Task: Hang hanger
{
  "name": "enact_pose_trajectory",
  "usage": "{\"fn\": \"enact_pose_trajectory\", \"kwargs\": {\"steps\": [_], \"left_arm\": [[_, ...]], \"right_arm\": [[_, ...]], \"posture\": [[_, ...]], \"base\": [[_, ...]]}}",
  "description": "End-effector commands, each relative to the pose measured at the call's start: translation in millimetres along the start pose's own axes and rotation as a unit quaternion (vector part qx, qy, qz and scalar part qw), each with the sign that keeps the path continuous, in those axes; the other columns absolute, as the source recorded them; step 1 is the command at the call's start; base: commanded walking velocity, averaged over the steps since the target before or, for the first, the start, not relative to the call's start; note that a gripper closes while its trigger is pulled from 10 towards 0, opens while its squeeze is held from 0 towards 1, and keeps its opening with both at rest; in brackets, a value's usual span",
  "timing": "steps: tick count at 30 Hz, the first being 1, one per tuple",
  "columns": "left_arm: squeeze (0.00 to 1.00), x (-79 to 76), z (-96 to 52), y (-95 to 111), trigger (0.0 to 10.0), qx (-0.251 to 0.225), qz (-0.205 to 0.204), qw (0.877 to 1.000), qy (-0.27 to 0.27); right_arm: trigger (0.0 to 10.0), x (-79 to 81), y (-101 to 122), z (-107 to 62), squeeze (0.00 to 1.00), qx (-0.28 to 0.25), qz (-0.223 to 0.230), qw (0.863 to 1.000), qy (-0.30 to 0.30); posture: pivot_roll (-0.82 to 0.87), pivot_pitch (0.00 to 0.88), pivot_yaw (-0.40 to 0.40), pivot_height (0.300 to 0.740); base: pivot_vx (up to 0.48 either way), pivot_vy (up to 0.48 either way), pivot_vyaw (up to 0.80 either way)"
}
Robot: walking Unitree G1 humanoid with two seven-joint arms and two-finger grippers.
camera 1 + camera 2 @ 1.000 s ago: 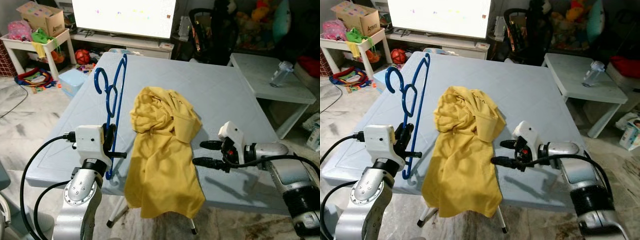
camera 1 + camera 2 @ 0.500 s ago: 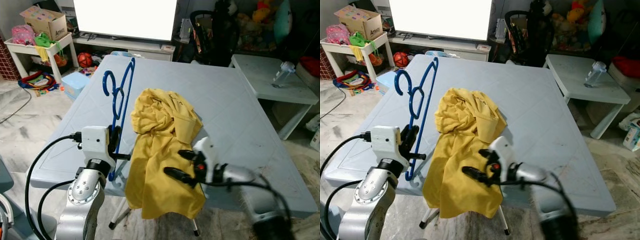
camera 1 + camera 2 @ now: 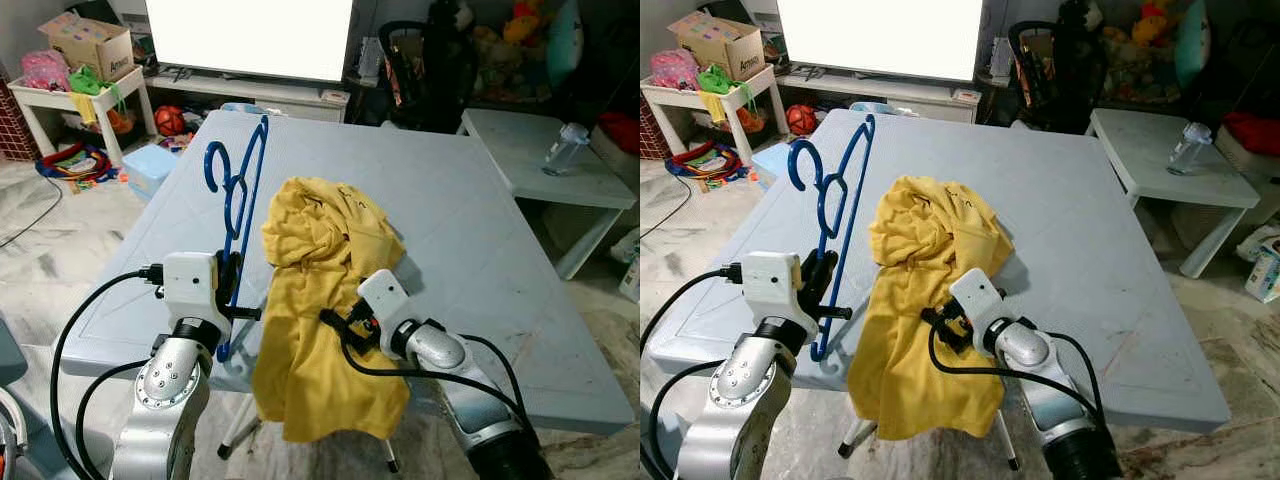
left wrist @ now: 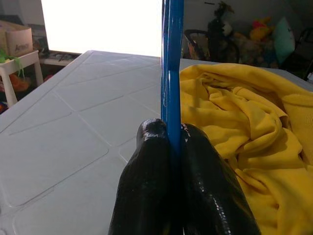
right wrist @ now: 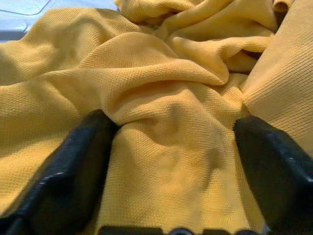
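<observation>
Left gripper (image 3: 232,290) at the near left edge of the counter (image 3: 470,210), fingers (image 4: 146,196) pinched tight on a sloping arm of the blue hanger (image 3: 236,215). Hanger held upright and edge-on, hook at the top, standing above the counter's left side, just beside the cloth.

Right gripper (image 3: 338,328) reaches in from the near right, fingers spread wide and pressed into the yellow cloth (image 3: 320,300). In the right wrist view one finger (image 5: 68,166) sits on each side of a raised fold of cloth (image 5: 171,147); the fold lies between them, not yet pinched.

Cloth lies crumpled mid-counter, its lower part draped over the near edge and hanging down.

Farther off: a white side table (image 3: 540,160) to the right with a clear bottle (image 3: 563,146) on it; a bright screen (image 3: 250,35) beyond the counter's far edge; a cardboard box (image 3: 85,40) and toys on a low white shelf at far left.
</observation>
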State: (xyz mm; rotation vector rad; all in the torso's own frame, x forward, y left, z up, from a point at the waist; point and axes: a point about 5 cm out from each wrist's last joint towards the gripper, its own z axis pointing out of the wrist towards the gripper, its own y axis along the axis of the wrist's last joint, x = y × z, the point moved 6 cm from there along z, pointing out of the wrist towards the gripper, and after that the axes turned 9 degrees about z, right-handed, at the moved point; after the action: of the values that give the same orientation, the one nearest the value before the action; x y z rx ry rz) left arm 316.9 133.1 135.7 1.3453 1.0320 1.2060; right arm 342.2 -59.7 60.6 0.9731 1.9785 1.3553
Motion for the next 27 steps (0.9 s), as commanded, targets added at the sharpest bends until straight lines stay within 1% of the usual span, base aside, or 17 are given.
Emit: {"fn": "enact_pose_trajectory", "kwargs": {"steps": [1,9,12,13,17,18,21,23,24,25,26,27], "left_arm": [[0.0,-1.7,-2.3,-9,10.0,0.019,0.0,1.0,-0.001],[0.0,-4.3,-2.3,-10,10.0,0.02,-0.002,1.0,-0.002],[0.0,-4.1,-2.3,-9,10.0,0.019,-0.003,1.0,-0.002],[0.0,-3.4,-1.9,-9,10.0,0.019,-0.003,1.0,-0.001],[0.0,-3.6,-1.2,-9,10.0,0.019,-0.003,1.0,0.0],[0.0,-5.1,-0.8,-8,10.0,0.018,-0.004,1.0,-0.001],[0.0,-7.3,-0.1,-7,10.0,0.016,-0.005,1.0,-0.002],[0.0,-7.1,-0.4,-7,10.0,0.015,-0.005,1.0,0.0],[0.0,-6.7,-0.6,-6,10.0,0.015,-0.006,1.0,0.001],[0.0,-5.9,-0.8,-7,10.0,0.015,-0.006,1.0,0.003],[0.0,-5.9,-0.8,-7,10.0,0.015,-0.006,1.0,0.003],[0.0,-5.0,-1.3,-7,10.0,0.014,-0.007,1.0,0.005]], "right_arm": [[0.0,-6.0,-17,0.1,0.0,0.037,0.009,0.999,-0.017],[0.0,-3.8,-27,5.6,0.0,0.055,0.037,0.997,-0.029],[0.0,-7.9,-25,11.0,0.0,0.055,0.048,0.997,-0.04],[0.0,-11.6,-20,17.0,0.0,0.051,0.057,0.996,-0.051],[0.0,-20.2,-3,33.2,0.0,0.04,0.066,0.994,-0.08],[0.0,-22.6,8,42.2,0.0,0.033,0.078,0.992,-0.091],[0.0,-26.8,25,51.9,0.0,0.02,0.094,0.989,-0.108],[0.0,-32.4,45,58.2,0.0,0.001,0.114,0.986,-0.124],[0.0,-34.4,52,59.9,0.0,-0.007,0.12,0.984,-0.129],[0.0,-38.8,64,61.1,0.0,-0.023,0.125,0.982,-0.139],[0.0,-38.8,64,61.1,0.0,-0.023,0.125,0.982,-0.139],[0.0,-47.9,88,61.3,0.0,-0.059,0.14,0.976,-0.155]], "posture": [[0.17,0.0,-0.091,0.74],[0.17,0.0,-0.095,0.74],[0.18,0.0,-0.096,0.74],[0.18,0.0,-0.095,0.74],[0.18,0.0,-0.097,0.74],[0.19,0.0,-0.099,0.74],[0.2,0.0,-0.107,0.74],[0.21,0.0,-0.113,0.74],[0.21,0.0,-0.113,0.74],[0.21,0.0,-0.119,0.74],[0.21,0.0,-0.119,0.74],[0.21,0.0,-0.122,0.74]], "base": [[0.0,0.0,0.0],[0.0,0.0,0.0],[0.0,0.0,0.0],[0.0,0.0,0.0],[0.0,0.0,0.0],[0.0,0.0,0.0],[0.0,0.0,0.0],[0.0,0.0,0.0],[0.0,0.0,0.0],[0.0,0.0,0.0],[0.0,0.0,0.0],[0.0,0.0,0.0]]}}
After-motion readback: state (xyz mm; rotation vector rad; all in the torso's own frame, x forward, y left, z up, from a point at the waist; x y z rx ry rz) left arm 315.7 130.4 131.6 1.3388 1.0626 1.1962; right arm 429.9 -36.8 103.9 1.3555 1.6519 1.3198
